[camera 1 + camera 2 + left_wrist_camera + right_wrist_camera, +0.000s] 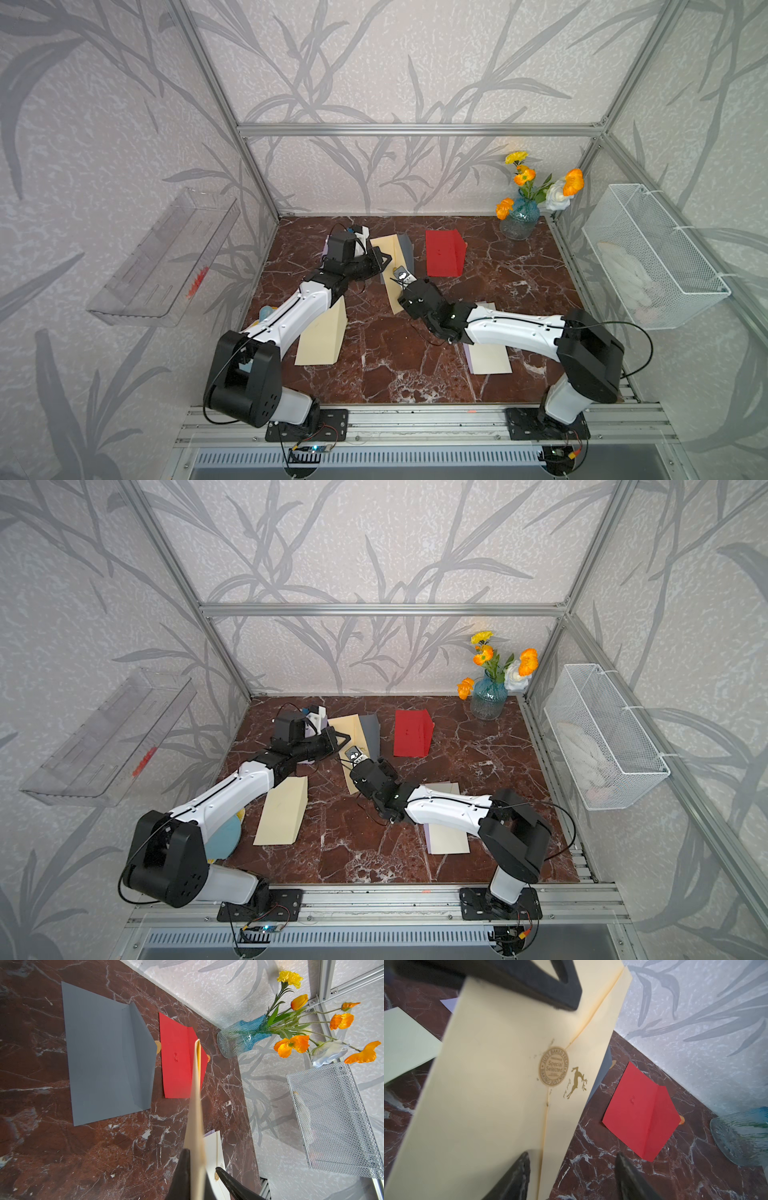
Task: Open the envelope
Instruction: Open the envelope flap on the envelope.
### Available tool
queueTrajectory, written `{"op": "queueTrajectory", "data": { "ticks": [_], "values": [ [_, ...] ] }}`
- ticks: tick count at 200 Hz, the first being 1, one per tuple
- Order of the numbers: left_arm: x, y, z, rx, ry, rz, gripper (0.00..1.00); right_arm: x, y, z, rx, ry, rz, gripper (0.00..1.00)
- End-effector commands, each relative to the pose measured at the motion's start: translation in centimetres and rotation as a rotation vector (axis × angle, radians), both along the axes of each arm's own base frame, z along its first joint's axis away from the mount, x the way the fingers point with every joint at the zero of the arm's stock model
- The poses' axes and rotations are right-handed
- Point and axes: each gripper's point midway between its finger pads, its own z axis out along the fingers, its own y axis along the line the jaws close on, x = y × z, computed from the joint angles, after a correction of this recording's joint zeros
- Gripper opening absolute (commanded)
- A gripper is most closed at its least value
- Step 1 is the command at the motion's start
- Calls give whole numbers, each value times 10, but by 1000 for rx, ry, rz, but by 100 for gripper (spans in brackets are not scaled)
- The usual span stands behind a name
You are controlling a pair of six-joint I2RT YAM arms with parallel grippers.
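Observation:
A cream envelope (500, 1084) with a round gold seal sticker (553, 1066) on its flap is held up off the marble table, tilted. It shows in both top views (392, 297) (347, 727) and edge-on in the left wrist view (195, 1105). My left gripper (200, 1159) is shut on one end of it; its black finger (529, 982) presses the envelope's face. My right gripper (572, 1154) stands open at the opposite end. One finger is over the envelope's face beside the flap seam. The other is past the envelope's edge, above the table.
A grey envelope (104, 1053) and a red envelope (641, 1113) lie flap-open at the back. More cream envelopes lie at front left (322, 338) and under the right arm (488, 357). A blue vase of flowers (519, 220) stands back right. A wire basket (652, 257) hangs on the right wall.

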Motion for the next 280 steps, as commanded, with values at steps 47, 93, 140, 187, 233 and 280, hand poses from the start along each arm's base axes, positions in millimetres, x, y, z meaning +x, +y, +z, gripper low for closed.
{"op": "queueTrajectory", "data": {
  "ticks": [47, 93, 140, 187, 233, 280],
  "values": [
    [-6, 6, 18, 12, -8, 24, 0, 14, -2, 2, -24, -66, -84, 65],
    [-9, 7, 11, 23, 16, 24, 0, 18, -5, 7, -54, -104, -101, 65],
    [-12, 7, 5, 33, 40, 14, 0, 21, -9, 14, -77, -141, -118, 65],
    [-17, 4, 6, 24, 39, -9, 0, 26, -7, 23, -105, -188, -113, 66],
    [-20, 2, 8, 13, 38, -27, 0, 30, -5, 29, -115, -221, -111, 69],
    [-23, 1, 5, 10, 49, -38, 0, 34, -5, 37, -137, -263, -117, 72]
  ]
}}
